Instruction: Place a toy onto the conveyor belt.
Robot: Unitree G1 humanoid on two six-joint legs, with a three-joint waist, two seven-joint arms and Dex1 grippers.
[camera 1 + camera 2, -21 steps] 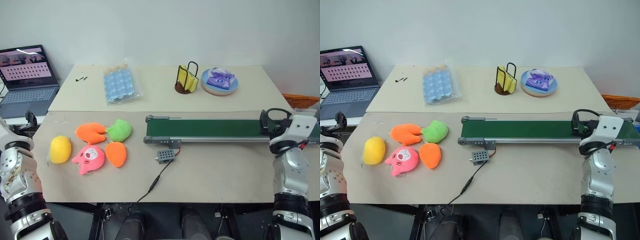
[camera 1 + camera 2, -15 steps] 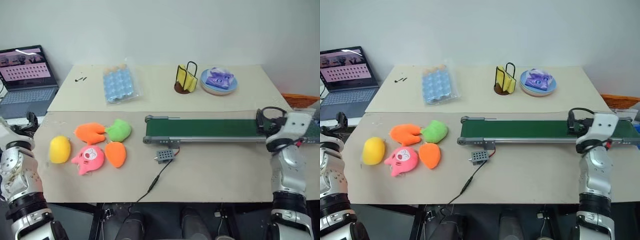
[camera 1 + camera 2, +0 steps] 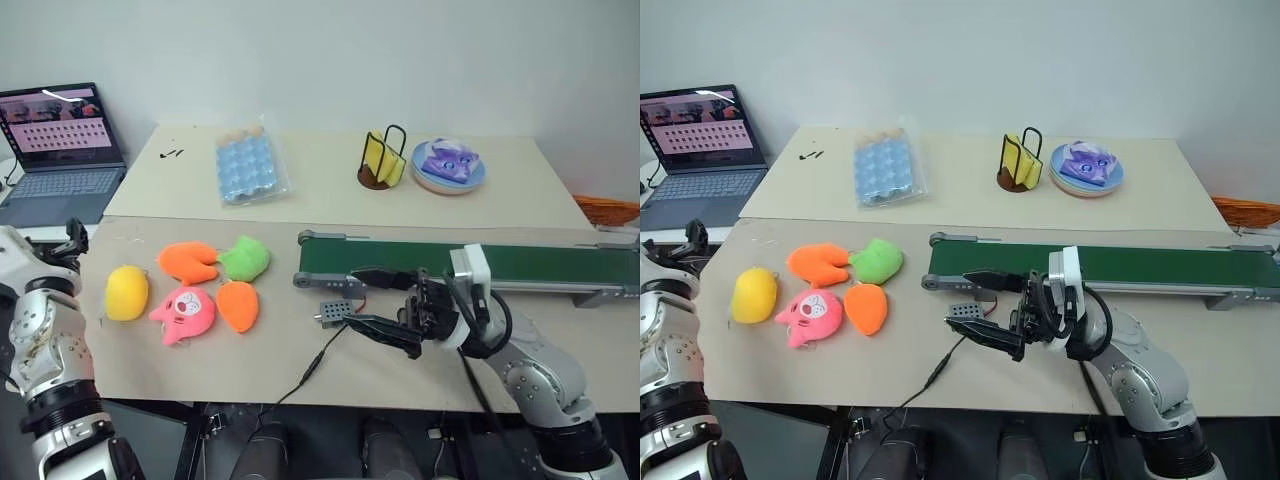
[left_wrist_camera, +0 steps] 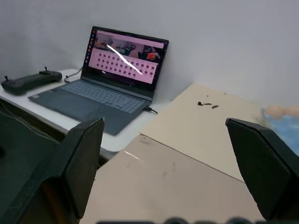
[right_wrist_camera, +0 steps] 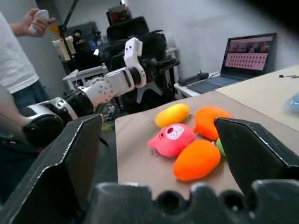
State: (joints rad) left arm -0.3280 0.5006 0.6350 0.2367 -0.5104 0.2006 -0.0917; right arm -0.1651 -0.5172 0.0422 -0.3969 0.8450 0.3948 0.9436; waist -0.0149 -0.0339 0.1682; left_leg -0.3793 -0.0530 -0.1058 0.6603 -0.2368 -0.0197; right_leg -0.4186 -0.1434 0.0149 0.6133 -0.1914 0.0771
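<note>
Right arm: I see it stretched low across the worktop (image 3: pixel 420 375), pointing toward the plush toys, its right end effector (image 3: pixel 378 300) released, fingers spread, nothing held.
Left arm: at the worktop's left edge; left end effector (image 4: pixel 168 163) spread wide, empty.
Toy: one yellow toy (image 3: pixel 126 294), leftmost of the group, well apart from the conveyor belt (image 3: pixel 520 262).
Count: five plush toys, one belt.

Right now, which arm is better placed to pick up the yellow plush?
Probably the left: its open claw sits at the table edge beside the yellow plush. The right claw, also open, points that way but the other plushes lie between.
</note>
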